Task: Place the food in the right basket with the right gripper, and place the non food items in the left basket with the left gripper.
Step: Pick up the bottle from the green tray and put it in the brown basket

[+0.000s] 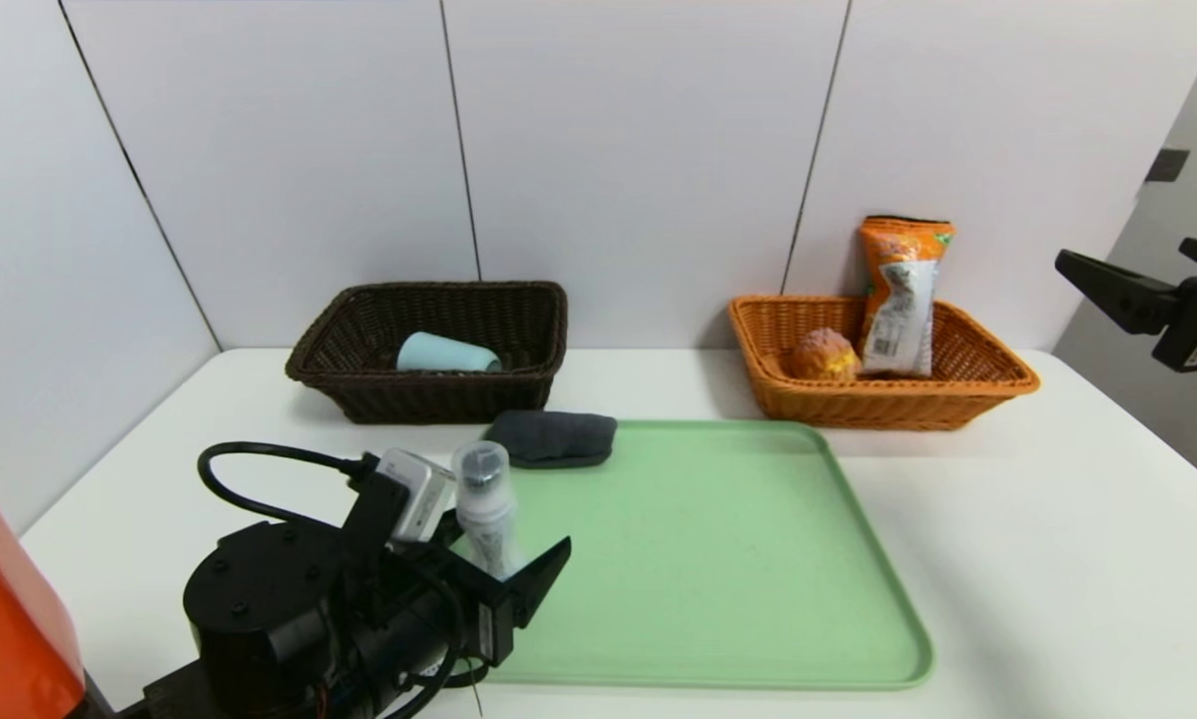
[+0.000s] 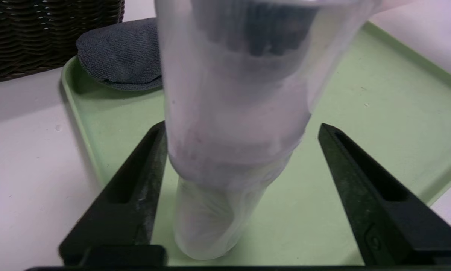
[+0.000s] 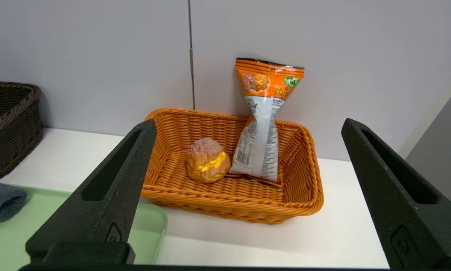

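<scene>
We see a white table [image 1: 1007, 559] set against a pale wall, with a green tray [image 1: 718, 559] lying in the middle of it. At the tray's near left corner our left gripper [image 1: 513, 569] reaches around a small translucent white bottle [image 1: 485, 514] that stands upright on the tray. In the left wrist view the bottle sits between the two black fingers [image 2: 135, 188]: one appears to meet its side, the other stands clear, so the jaws are spread and not yet clamped on it.

A rolled dark grey cloth [image 1: 552, 437] lies across the tray's far left corner, just in front of the dark brown basket [image 1: 358, 384]. A teal-blue cup [image 1: 446, 354] lies on its side inside that basket.

Farther right stands the orange-tan basket [image 1: 967, 384]. Inside it rests a round golden-brown bun [image 1: 824, 355], and just beside the bun an orange snack packet [image 1: 902, 295] leans upright against the wall.

Our right gripper [image 1: 1142, 275] hangs at the right edge, above the table, jaws wide apart and holding nothing.
</scene>
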Tool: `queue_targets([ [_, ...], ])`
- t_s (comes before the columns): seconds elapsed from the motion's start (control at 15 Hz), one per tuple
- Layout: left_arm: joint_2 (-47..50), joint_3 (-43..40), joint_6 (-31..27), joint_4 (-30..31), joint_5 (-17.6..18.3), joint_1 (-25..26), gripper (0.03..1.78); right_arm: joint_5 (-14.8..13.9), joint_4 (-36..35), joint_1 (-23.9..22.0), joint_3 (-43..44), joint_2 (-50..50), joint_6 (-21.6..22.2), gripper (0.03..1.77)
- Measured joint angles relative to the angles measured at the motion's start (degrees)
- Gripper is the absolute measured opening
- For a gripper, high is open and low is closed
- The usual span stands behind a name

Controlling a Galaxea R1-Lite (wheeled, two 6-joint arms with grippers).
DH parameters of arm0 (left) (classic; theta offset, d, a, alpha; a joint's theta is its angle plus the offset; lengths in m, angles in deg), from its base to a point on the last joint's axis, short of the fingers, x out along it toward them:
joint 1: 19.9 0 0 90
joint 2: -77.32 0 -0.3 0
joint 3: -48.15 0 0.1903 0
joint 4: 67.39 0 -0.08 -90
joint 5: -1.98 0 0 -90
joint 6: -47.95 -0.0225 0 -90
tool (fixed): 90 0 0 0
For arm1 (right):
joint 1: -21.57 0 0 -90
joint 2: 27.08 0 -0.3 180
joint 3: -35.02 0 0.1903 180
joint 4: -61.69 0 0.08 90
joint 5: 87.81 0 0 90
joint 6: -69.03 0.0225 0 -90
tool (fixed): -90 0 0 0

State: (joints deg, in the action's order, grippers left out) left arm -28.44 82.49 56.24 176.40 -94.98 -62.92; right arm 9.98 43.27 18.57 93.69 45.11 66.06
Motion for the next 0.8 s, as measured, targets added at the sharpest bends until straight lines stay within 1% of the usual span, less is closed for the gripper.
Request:
queue_targets([
  [0.13,-0.29,-0.45,-0.05,0.02,-1.16,0.05,1.05,0.22,0.00,0.00,-0.22,-0.15,0.00,1.69],
  [0.33,-0.27,-0.80,-0.05,0.02,-1.27,0.05,0.74,0.22,-0.05,0.00,-1.11,-0.59,0.02,1.69],
  [0.4,-0.10,-0.80,-0.16,0.30,-1.28,0.05,0.60,0.22,-0.07,0.00,-1.38,-0.69,0.02,1.69],
  [0.53,0.41,-0.84,-0.35,0.06,-1.68,0.05,0.60,0.23,-0.11,0.00,-1.71,-0.89,0.04,1.69],
  [0.67,1.52,-0.34,-0.68,-0.20,-2.62,0.05,0.56,0.23,0.04,0.00,-2.04,-1.11,0.04,1.69],
  [0.8,3.18,0.82,-3.23,-0.13,-3.27,0.05,0.56,0.28,-0.29,0.00,-2.80,-1.24,0.00,1.69],
])
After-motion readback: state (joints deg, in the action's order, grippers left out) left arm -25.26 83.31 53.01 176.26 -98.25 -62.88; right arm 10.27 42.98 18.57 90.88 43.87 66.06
